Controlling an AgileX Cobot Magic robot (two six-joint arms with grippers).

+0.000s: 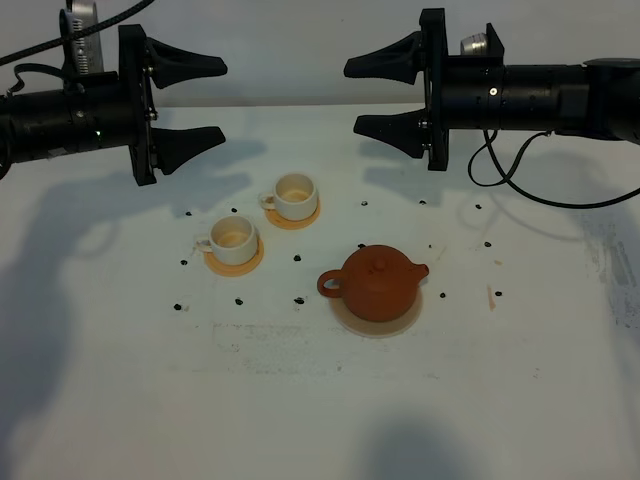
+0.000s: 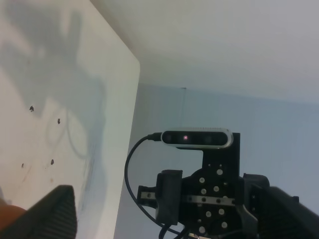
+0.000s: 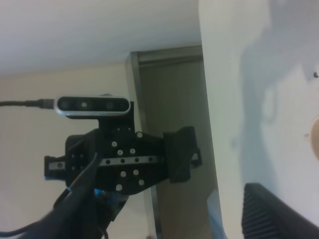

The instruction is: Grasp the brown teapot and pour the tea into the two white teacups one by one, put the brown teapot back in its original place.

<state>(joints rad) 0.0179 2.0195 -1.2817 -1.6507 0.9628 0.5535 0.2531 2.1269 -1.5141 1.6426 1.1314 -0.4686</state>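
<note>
The squat reddish-brown clay teapot (image 1: 378, 283) sat on its pale beige round coaster (image 1: 376, 328) just right of centre. A small white teacup (image 1: 296, 195) and a second white teacup (image 1: 234, 240) stood to its upper left. The left gripper (image 1: 222, 100), upper left, and the right gripper (image 1: 352, 98), upper right, gaped wide, holding nothing.

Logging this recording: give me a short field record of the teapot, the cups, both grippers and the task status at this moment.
teapot: brown teapot upright, lid on, on pale beige coaster; handle toward the left arm's side
near teacup: upright on near orange-tan coaster
far teacup: upright on far orange-tan coaster
left gripper: open, empty
right gripper: open, empty
table: white table, small dark marks
status: teapot not yet grasped
</note>
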